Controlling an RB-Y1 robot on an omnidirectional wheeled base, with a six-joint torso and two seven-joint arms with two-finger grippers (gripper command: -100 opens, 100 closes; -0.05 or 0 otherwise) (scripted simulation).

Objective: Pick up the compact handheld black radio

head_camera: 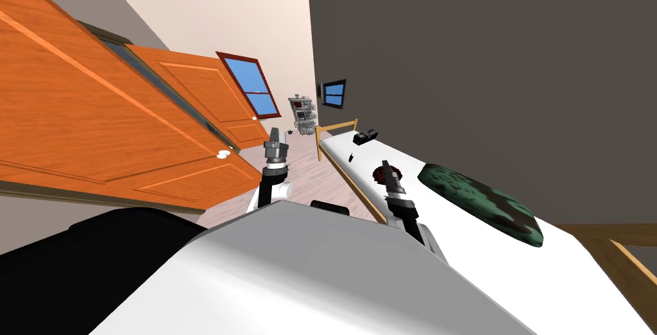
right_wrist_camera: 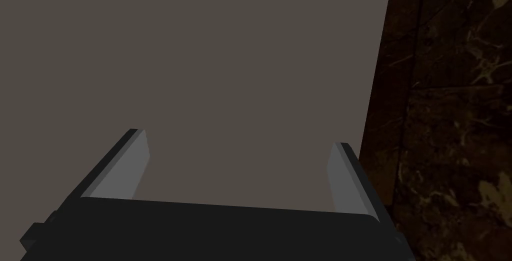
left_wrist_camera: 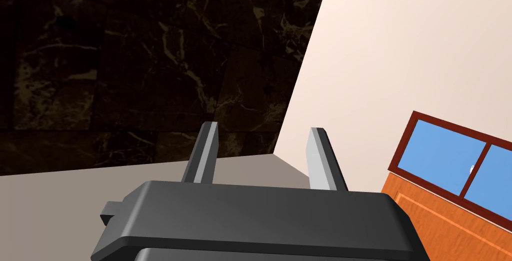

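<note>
A small black boxy object (head_camera: 365, 137) lies on the white bed (head_camera: 577, 273) near its far end, by the wooden end rail (head_camera: 335, 126). My right gripper (head_camera: 385, 165) is raised over the bed's near half, well short of the boxy object, next to a dark red round object (head_camera: 380, 172). Seen from the right wrist, the right gripper (right_wrist_camera: 240, 138) is open with nothing between its fingers, facing a grey wall. My left gripper (head_camera: 274, 132) is held up over the floor to the left of the bed. From its own wrist, the left gripper (left_wrist_camera: 262, 129) is open and holds nothing.
A green and black patterned pillow (head_camera: 481, 204) lies on the bed to the right of my right arm. A tiny black item (head_camera: 351, 156) sits between the boxy object and my right gripper. Orange doors (head_camera: 115, 132) line the left side. A cluttered shelf unit (head_camera: 304, 113) stands far down the floor.
</note>
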